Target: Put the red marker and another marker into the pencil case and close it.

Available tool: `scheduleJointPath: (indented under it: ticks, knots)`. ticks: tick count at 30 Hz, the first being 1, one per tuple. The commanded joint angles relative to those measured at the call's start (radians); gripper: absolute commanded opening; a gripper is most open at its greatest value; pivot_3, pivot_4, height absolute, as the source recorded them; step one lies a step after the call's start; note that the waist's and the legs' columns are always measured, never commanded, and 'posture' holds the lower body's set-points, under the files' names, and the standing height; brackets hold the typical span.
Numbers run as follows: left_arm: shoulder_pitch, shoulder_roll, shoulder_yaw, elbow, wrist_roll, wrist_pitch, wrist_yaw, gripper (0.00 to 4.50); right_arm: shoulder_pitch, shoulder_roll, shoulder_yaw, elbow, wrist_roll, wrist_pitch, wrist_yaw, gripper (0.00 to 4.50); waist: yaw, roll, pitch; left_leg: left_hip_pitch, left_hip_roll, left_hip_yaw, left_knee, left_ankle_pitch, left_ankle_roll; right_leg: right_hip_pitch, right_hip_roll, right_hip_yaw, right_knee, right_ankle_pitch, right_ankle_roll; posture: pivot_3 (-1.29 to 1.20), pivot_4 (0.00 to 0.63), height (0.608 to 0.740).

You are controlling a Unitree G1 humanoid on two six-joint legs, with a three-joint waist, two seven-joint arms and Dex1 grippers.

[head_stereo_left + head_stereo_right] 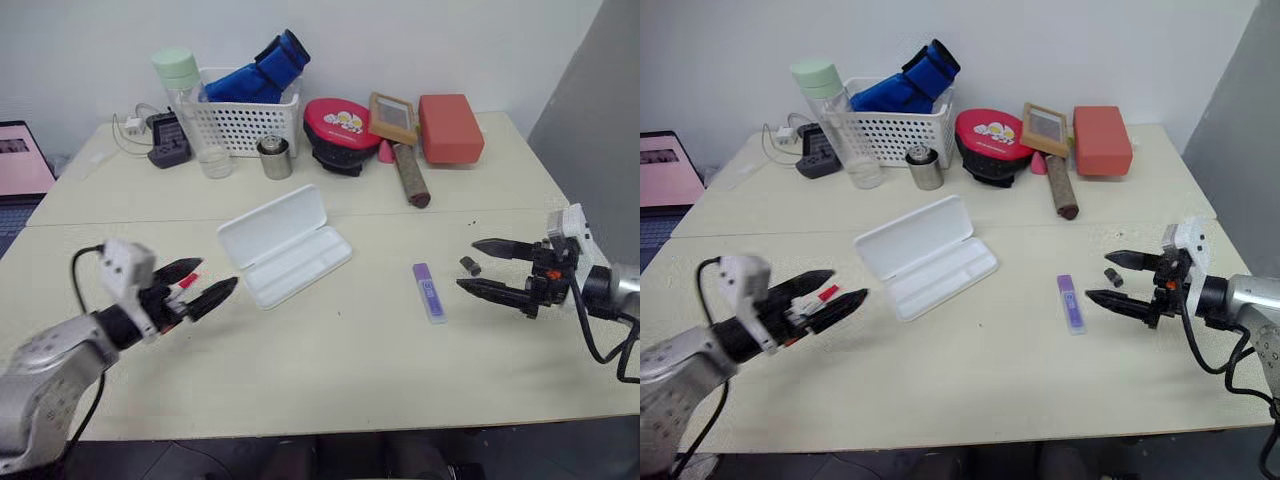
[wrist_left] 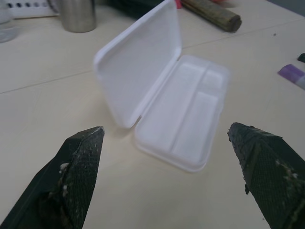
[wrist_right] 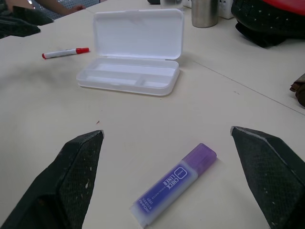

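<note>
The white pencil case (image 1: 285, 245) lies open in the middle of the table, lid raised toward the far side, its compartments (image 2: 183, 112) empty. The red marker (image 3: 65, 51) lies on the table left of the case, partly hidden behind my left gripper (image 1: 218, 274). That gripper hovers open, pointing toward the case with nothing between its fingers. The purple highlighter (image 1: 429, 292) lies flat to the right of the case. My right gripper (image 1: 1098, 276) is open just right of the highlighter (image 3: 174, 183) and points at it.
A small dark grey cap (image 1: 467, 265) lies on the table near the right gripper. Along the far edge stand a white basket (image 1: 245, 125), a bottle (image 1: 190, 110), a steel cup (image 1: 275, 158), a red pouch (image 1: 340, 130), a brown roll (image 1: 410, 175) and a red box (image 1: 450, 128).
</note>
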Motion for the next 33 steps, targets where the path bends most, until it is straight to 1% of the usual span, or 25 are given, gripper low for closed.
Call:
scheduleJointPath:
  ticks: [1,3,4,7,9,11,14,22,25,27,28,33]
  knots:
    - [-0.187,-0.060,-0.206,0.074,0.079,-0.012,-0.018,4.43,-0.013,0.009,0.027,-0.113,0.007,0.005,-0.045,4.50,-0.003,0.000,0.000,0.000,0.000,0.000,0.000,0.000,0.000,0.000,0.000,0.000,0.000,0.000,0.000,0.00,0.150,0.740]
    - [-0.271,-0.098,-0.286,0.128,0.110,-0.021,-0.038,4.43,-0.009,0.018,0.030,-0.143,0.008,0.014,-0.075,4.50,-0.002,-0.001,0.000,-0.001,-0.001,0.001,0.000,0.001,-0.002,-0.001,0.000,0.000,0.000,0.000,0.000,0.00,0.150,0.740]
    - [-0.296,-0.112,-0.307,0.145,0.117,-0.021,-0.049,4.43,-0.005,0.021,0.028,-0.154,0.012,0.017,-0.084,4.50,0.001,-0.002,0.000,-0.002,-0.001,0.000,0.000,0.001,-0.002,-0.002,0.000,-0.001,0.000,0.000,0.000,0.00,0.150,0.740]
    - [-0.345,-0.132,-0.376,0.227,0.179,-0.057,-0.091,4.43,-0.001,0.029,0.016,-0.183,-0.002,0.013,-0.129,4.50,0.003,-0.002,0.000,-0.002,-0.002,0.000,0.001,0.002,-0.003,-0.002,-0.001,0.000,0.000,0.000,0.000,0.00,0.150,0.740]
    - [-0.362,-0.142,-0.396,0.263,0.205,-0.076,-0.104,4.43,-0.006,0.031,0.008,-0.190,-0.001,0.014,-0.151,4.50,0.000,-0.002,0.000,-0.002,-0.001,0.001,0.001,0.002,-0.003,-0.002,0.000,0.001,0.000,0.000,0.000,0.00,0.150,0.740]
    - [-0.390,-0.163,-0.424,0.305,0.233,-0.097,-0.122,4.43,0.004,0.022,0.001,-0.212,0.015,0.022,-0.152,4.50,-0.001,-0.002,0.000,-0.002,-0.001,0.000,0.001,0.002,-0.003,-0.002,0.000,0.001,0.000,0.000,0.000,0.00,0.150,0.740]
    - [-0.437,-0.187,-0.497,0.390,0.319,-0.129,-0.131,4.43,0.019,0.011,-0.005,-0.233,0.026,0.030,-0.153,4.50,0.005,-0.003,0.000,-0.002,-0.001,-0.001,0.001,0.002,-0.003,-0.002,0.000,-0.001,0.001,0.000,0.000,0.00,0.150,0.740]
    - [-0.452,-0.235,-0.578,0.480,0.427,-0.182,-0.158,4.43,0.022,0.013,-0.006,-0.248,0.035,0.040,-0.172,4.50,0.005,-0.004,0.000,-0.001,-0.002,-0.001,0.001,0.002,-0.003,-0.001,-0.001,0.000,0.001,0.001,0.001,0.00,0.150,0.740]
    - [-0.449,-0.228,-0.629,0.496,0.508,-0.215,-0.153,4.43,0.027,0.007,-0.017,-0.255,0.044,0.046,-0.177,4.50,0.006,-0.004,-0.001,-0.001,-0.002,-0.001,0.001,0.002,-0.003,-0.001,-0.001,0.000,0.001,0.001,0.001,0.00,0.150,0.740]
    - [-0.442,-0.243,-0.617,0.485,0.490,-0.208,-0.163,4.06,0.032,0.002,-0.021,-0.255,0.044,0.047,-0.180,4.50,0.006,-0.004,-0.001,0.000,-0.002,-0.001,0.001,0.002,-0.002,0.000,-0.001,0.000,0.001,0.001,0.001,0.00,0.150,0.740]
    - [-0.438,-0.247,-0.609,0.471,0.478,-0.197,-0.171,3.96,0.033,0.001,-0.023,-0.256,0.045,0.048,-0.181,4.50,0.006,-0.004,-0.001,0.000,-0.002,-0.001,0.002,0.001,-0.002,0.000,-0.001,0.000,0.001,0.001,0.002,0.00,0.150,0.740]
    - [-0.423,-0.237,-0.599,0.432,0.481,-0.166,-0.187,2.80,0.037,-0.002,-0.029,-0.262,0.051,0.052,-0.186,4.50,0.004,-0.004,-0.001,0.000,-0.002,-0.001,0.001,0.001,-0.002,0.000,-0.001,0.000,0.001,0.001,0.002,0.00,0.150,0.740]
